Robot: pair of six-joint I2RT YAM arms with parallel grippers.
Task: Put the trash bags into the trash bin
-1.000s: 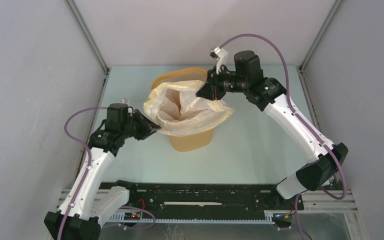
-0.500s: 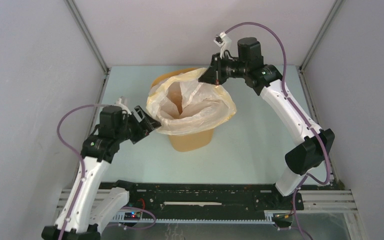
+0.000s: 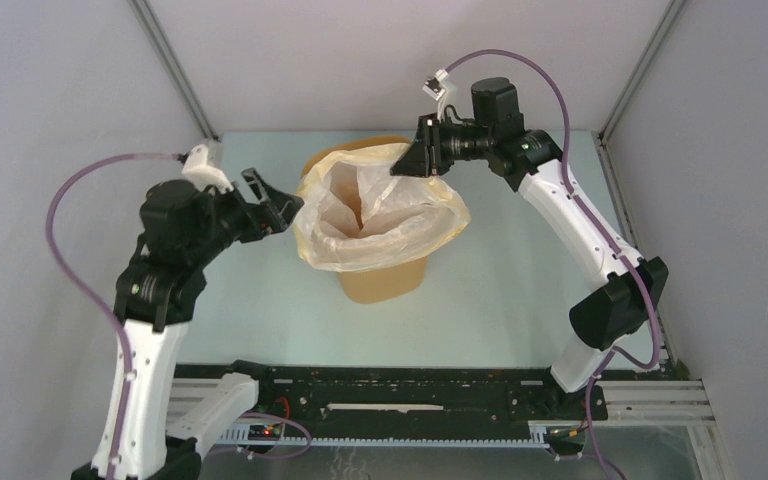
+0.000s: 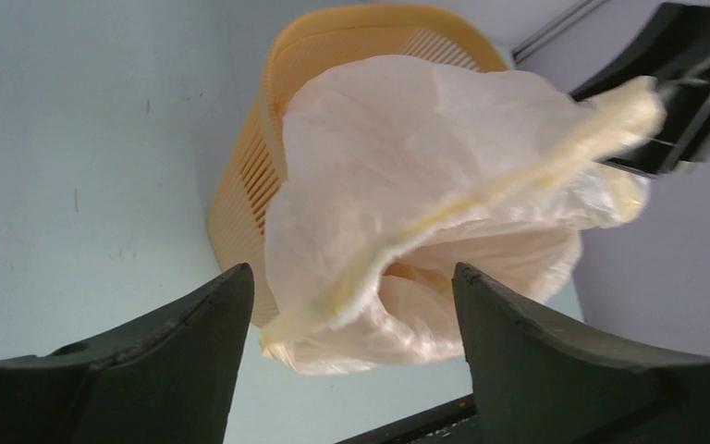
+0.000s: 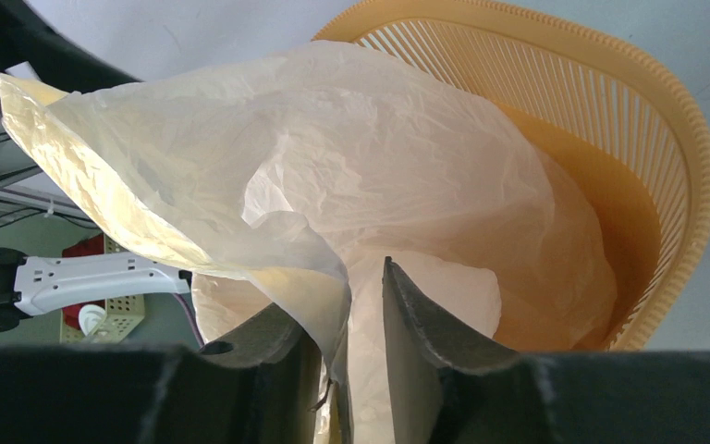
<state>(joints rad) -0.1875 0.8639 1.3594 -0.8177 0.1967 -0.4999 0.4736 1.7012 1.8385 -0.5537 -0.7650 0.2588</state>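
Observation:
The yellow-orange trash bin stands upright at mid table. The pale cream trash bag sits in it, mouth open, its rim spread over the bin's top. My right gripper is at the bin's far right rim, slightly open around a fold of the bag's edge. The right wrist view shows the film between the slightly open fingers, with the bin behind. My left gripper is open and empty, just left of the bag's rim. The left wrist view shows the bag and bin beyond its spread fingers.
Grey enclosure walls with metal corner posts close in the table on the left, back and right. A black rail runs along the near edge. My left arm's white link shows beyond the bag in the right wrist view.

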